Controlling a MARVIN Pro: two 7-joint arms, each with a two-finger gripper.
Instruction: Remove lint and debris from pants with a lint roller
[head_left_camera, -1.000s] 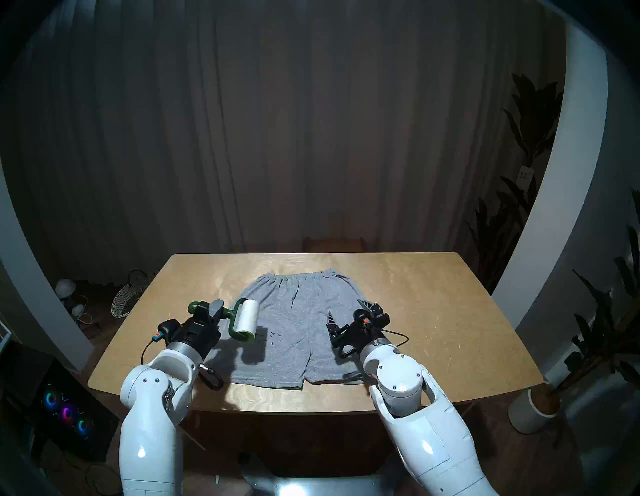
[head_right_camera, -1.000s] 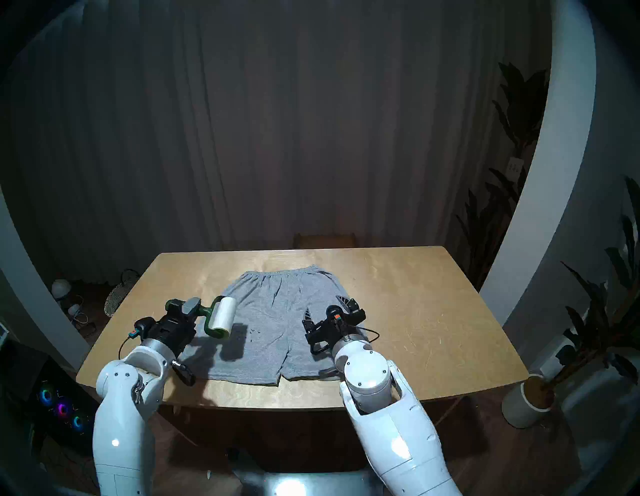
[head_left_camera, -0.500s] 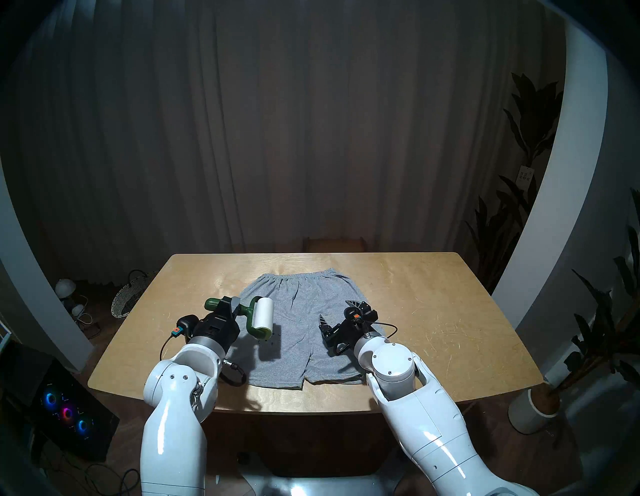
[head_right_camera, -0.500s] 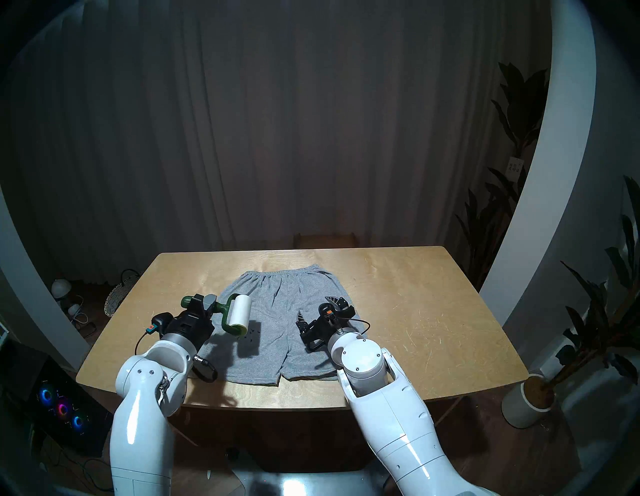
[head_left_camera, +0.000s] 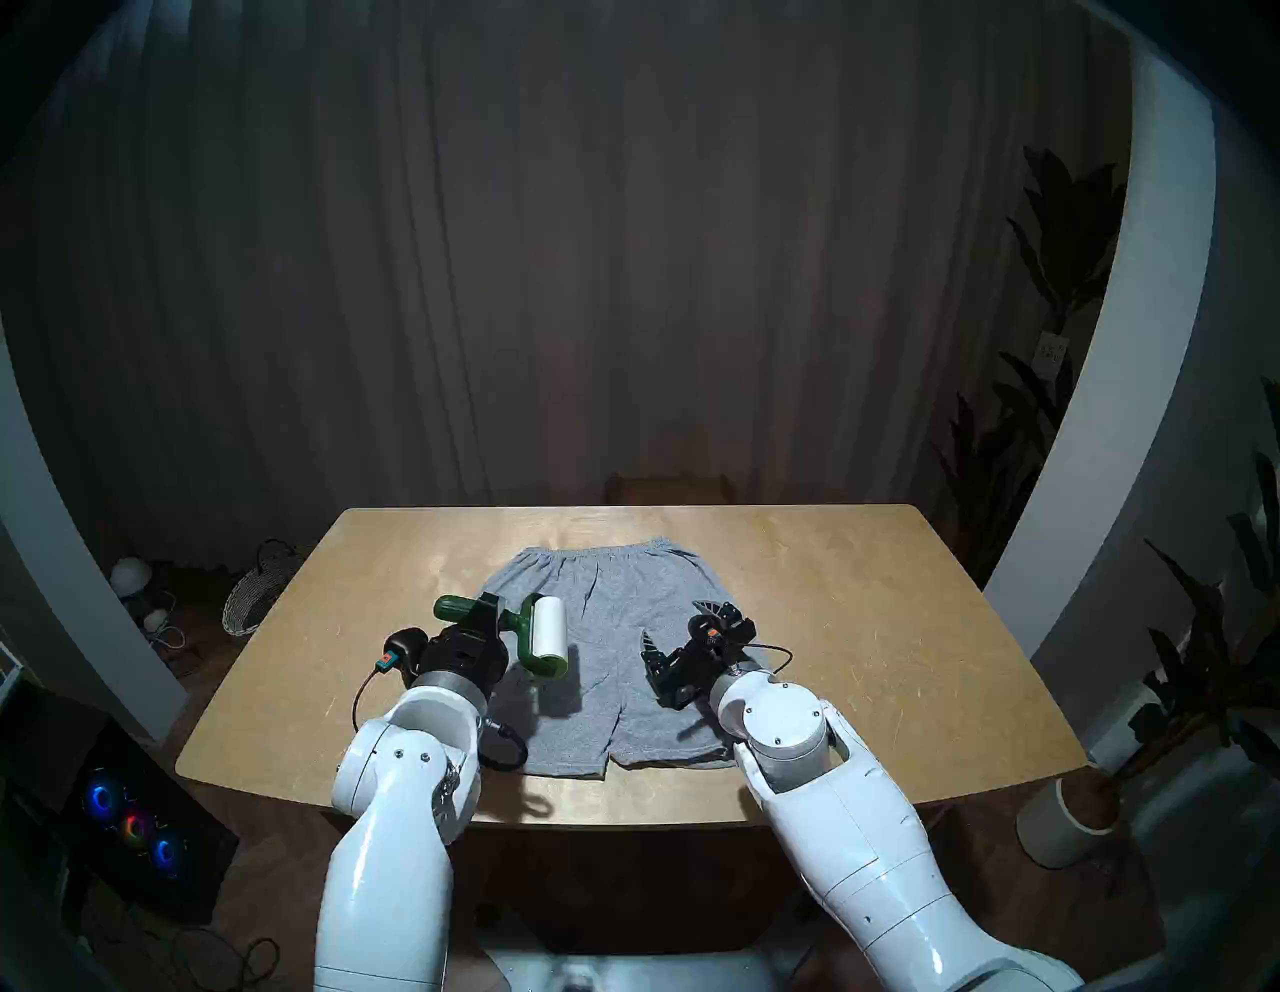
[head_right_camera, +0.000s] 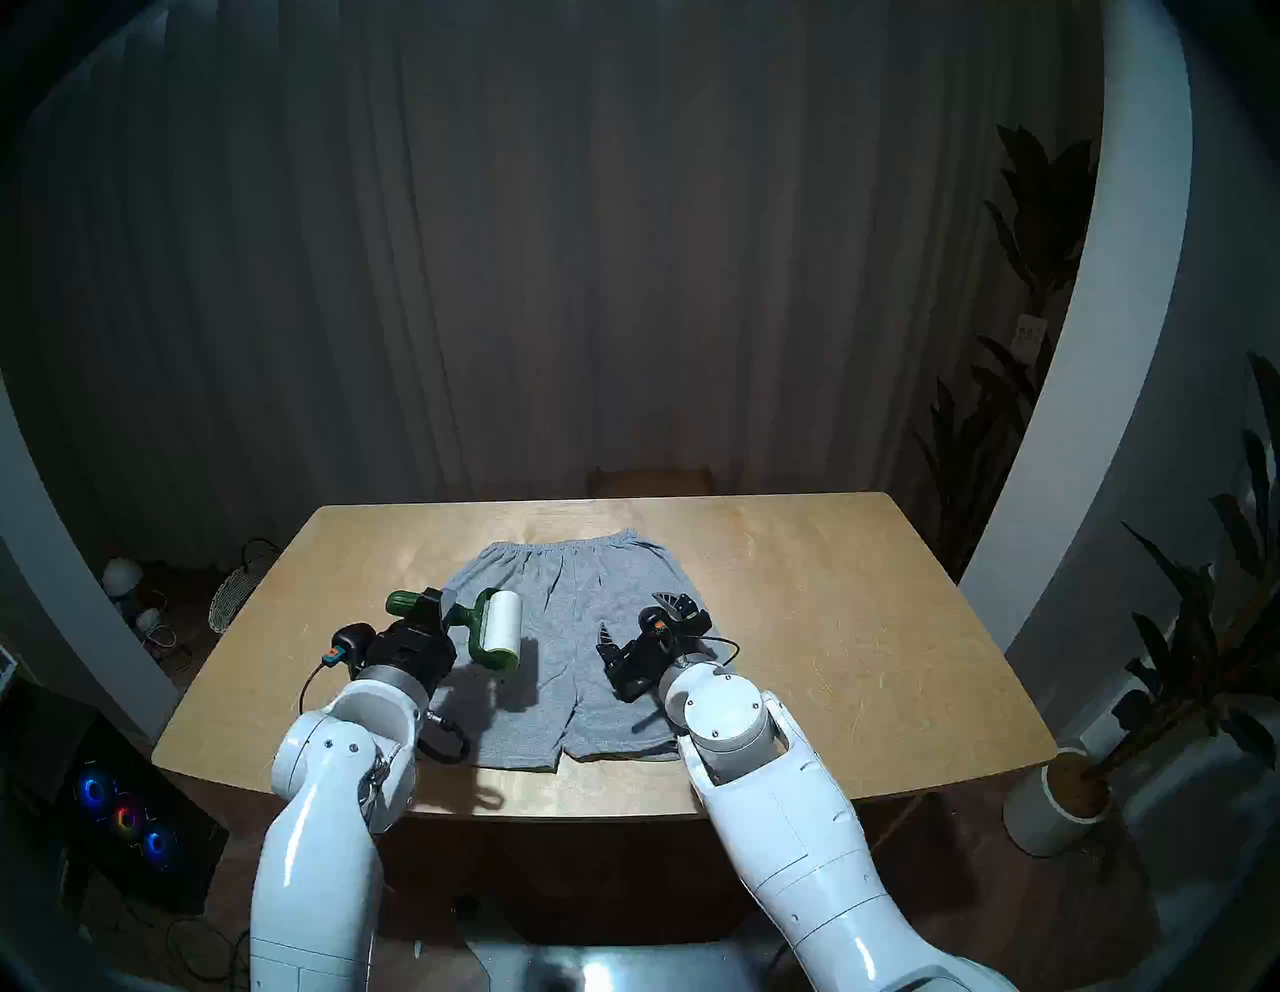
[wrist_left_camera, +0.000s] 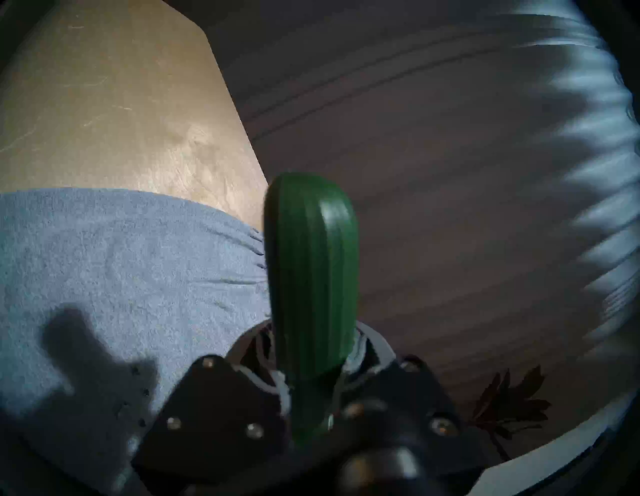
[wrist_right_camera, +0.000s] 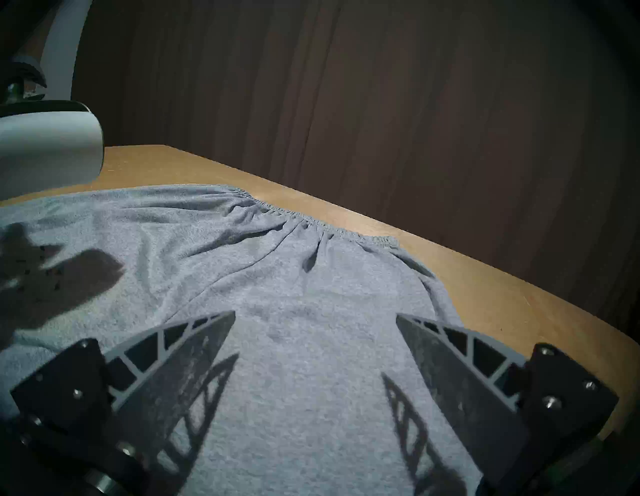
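Compared with a second ago, we have carried the lint roller (head_left_camera: 542, 634) rightward: it hung over the left edge of the shorts then, and now it sits well in over the left leg of the grey shorts (head_left_camera: 616, 623), with its shadow thrown on the cloth just nearer us. Our right gripper (head_left_camera: 675, 623) has eased a little forward and lower over the right leg, and the shorts themselves lie as they did on the wooden table (head_left_camera: 866, 609), waistband at the far side.

Our left gripper (head_left_camera: 488, 613) is clenched on the dark green handle, which runs roughly across the table, its free end pointing left. The white roll stands crosswise to that handle, its long axis running from the waistband side toward us, near end a touch lower. The head views suggest it hovers above the cloth, though we cannot be sure of the gap.

The black specks of lint (wrist_left_camera: 136, 391) lie in the roller's shadow on the left leg.

Our right fingers (wrist_right_camera: 194, 350) are spread wide apart, gripping nothing, with bare grey cloth between them.
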